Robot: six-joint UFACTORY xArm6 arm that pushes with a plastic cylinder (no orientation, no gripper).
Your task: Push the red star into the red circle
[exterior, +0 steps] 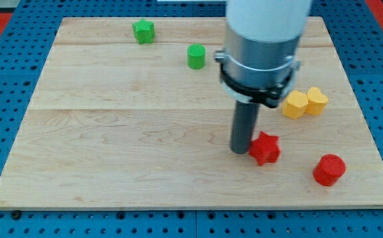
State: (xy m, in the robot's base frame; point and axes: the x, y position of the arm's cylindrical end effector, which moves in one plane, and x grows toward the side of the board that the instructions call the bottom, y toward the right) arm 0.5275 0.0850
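The red star point(265, 148) lies on the wooden board point(125, 132) right of centre, near the view's bottom. The red circle point(329, 169), a short red cylinder, stands to the star's lower right with a gap of bare board between them. My tip point(240, 151) is down on the board just left of the red star, touching or nearly touching its left side. The arm's wide grey body hangs above the tip and hides the board behind it.
A yellow hexagon block point(295, 104) and a yellow heart block point(317, 100) sit side by side above the red star. A green cylinder point(196, 56) and a green star point(143, 31) lie near the view's top. The board's right edge runs just past the red circle.
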